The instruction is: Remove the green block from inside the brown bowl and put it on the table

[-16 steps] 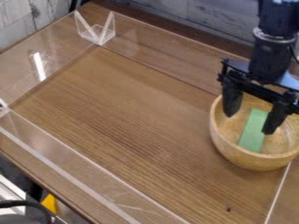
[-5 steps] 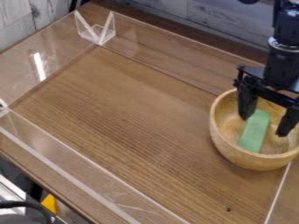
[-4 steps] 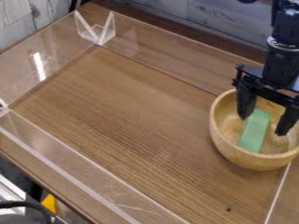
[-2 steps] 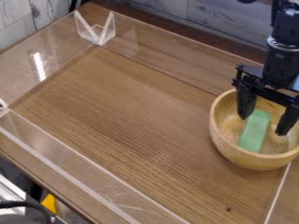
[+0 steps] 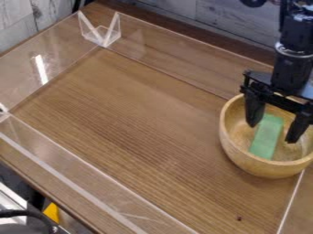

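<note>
Right under your tool (image 5: 277,127) sits the brown bowl (image 5: 243,149), a round, thick-rimmed wooden thing with light grain, parked near the right edge of the tabletop (image 5: 134,119). Your tool is black, pointing straight down, and its two fingers (image 5: 255,111) are spread wide, dipped inside the bowl's rim. The green block (image 5: 266,138) lies between those fingers, a flat-sided bright green slab leaning along the inside of the bowl with its upper end up near the tool. Whether either finger is actually touching it, you can't tell from this angle, but the fingers aren't pinching it: they stand apart on either side of it.

Off to the left of the tool you've got a big stretch of dark, finely streaked wood-grain tabletop. Low clear plastic walls (image 5: 73,178) edge it, glossy and catching reflections. Way off to the upper left of the tool, well apart from the bowl, a small clear plastic V-shaped piece (image 5: 99,29) stands at the far wall.
</note>
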